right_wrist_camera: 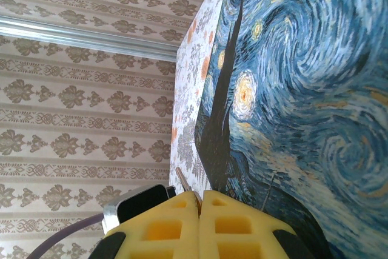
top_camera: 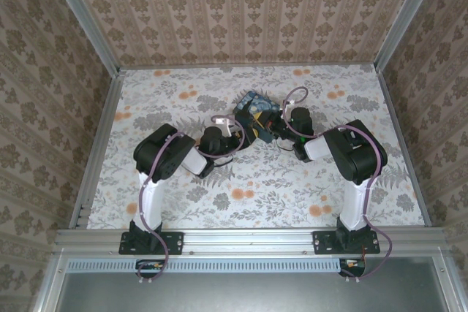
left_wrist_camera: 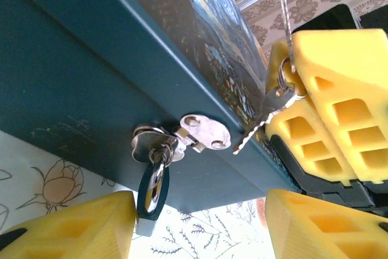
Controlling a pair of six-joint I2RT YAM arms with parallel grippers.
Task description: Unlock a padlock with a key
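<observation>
Low in the left wrist view, toward 7 o'clock from the centre: the padlock (left_wrist_camera: 152, 187), small and dark, hanging from a metal latch (left_wrist_camera: 205, 133) on the plain blue side of the box (left_wrist_camera: 91, 77). Seen edge-on, so no keyhole to make out.

At 2 o'clock from the padlock, near it but apart: the key (left_wrist_camera: 262, 122), silver, with the toothed blade pointing toward 7 o'clock and the tip just beside the metal latch. Pinched at the head by the right gripper (left_wrist_camera: 291, 92), yellow fingers (left_wrist_camera: 339, 77) pressed together, a small ring (left_wrist_camera: 284, 80) hanging at the same place.

Same closed grip in the right wrist view: both yellow pads of the right gripper (right_wrist_camera: 200, 204) meeting with no gap, a thin metal sliver (right_wrist_camera: 181, 180) sticking out of the seam toward 11 o'clock. Not possible to tell which part of the key. Swirl-painted face of the box at 3 o'clock there.

Along the bottom of the left wrist view: the left gripper (left_wrist_camera: 197, 225), fingers wide apart and holding nothing, one at 7 o'clock and one at 5 o'clock, with the padlock hanging close to the 7 o'clock finger.

From the top camera: box (top_camera: 257, 107) on the flowered table (top_camera: 161, 100), left gripper (top_camera: 248, 133) close at its 7 o'clock, right gripper (top_camera: 279, 135) close at its 4 o'clock.
</observation>
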